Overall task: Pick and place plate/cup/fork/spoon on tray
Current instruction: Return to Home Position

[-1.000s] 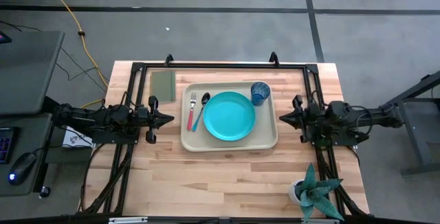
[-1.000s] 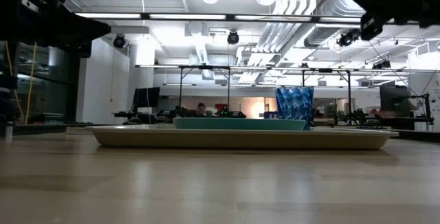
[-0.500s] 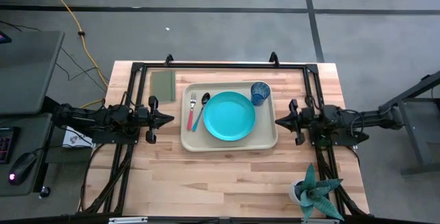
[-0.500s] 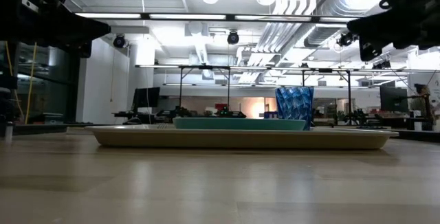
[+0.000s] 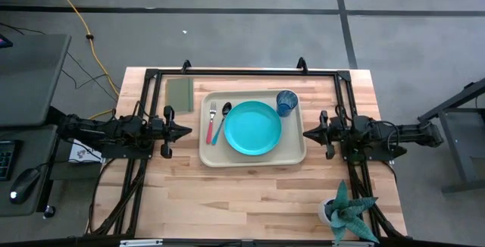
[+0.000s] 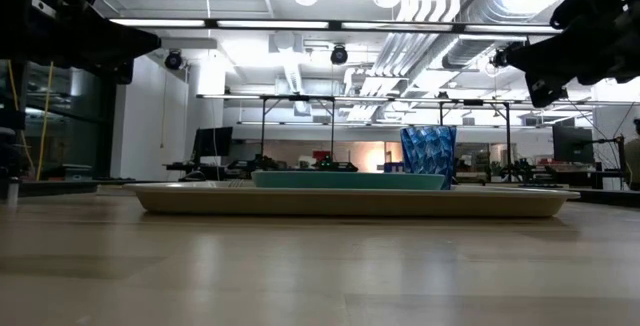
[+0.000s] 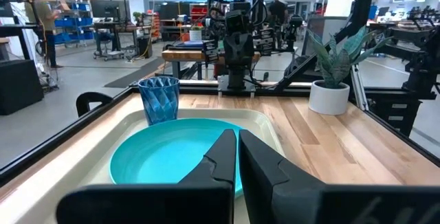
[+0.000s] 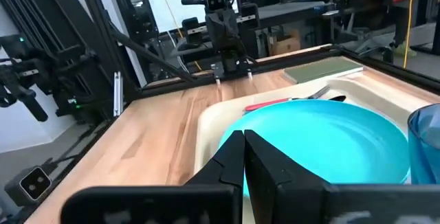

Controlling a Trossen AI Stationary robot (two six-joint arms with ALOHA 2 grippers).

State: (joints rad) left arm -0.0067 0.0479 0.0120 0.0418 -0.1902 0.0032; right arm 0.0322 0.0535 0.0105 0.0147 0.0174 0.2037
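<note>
Light wooden tabletop (image 5: 250, 194), seen from overhead, carries the tray (image 5: 252, 161) at its centre. The plate (image 5: 252, 128) lies in the tray's middle and the cup (image 5: 286, 101) stands in its back right corner. The fork (image 5: 211, 123) and spoon (image 5: 221, 126) lie side by side left of the plate, the spoon nearer it. The left gripper (image 5: 188, 131) sits just off the tray's left edge and the right gripper (image 5: 306, 133) just off its right edge, both pointing inward. An olive-green square (image 5: 179, 92) lies beside the tray's back left corner, and a potted plant (image 5: 348, 213) stands at the table's front right.

From table height, plate and cup rise above the tray's rim while both arms hang clear above the table.

From the left wrist, the left gripper's fingers (image 7: 223, 157) are pressed together, empty, facing plate and cup.

From the right wrist, the right gripper's fingers (image 8: 230, 157) are likewise closed on nothing, with fork and spoon showing beyond the plate.
</note>
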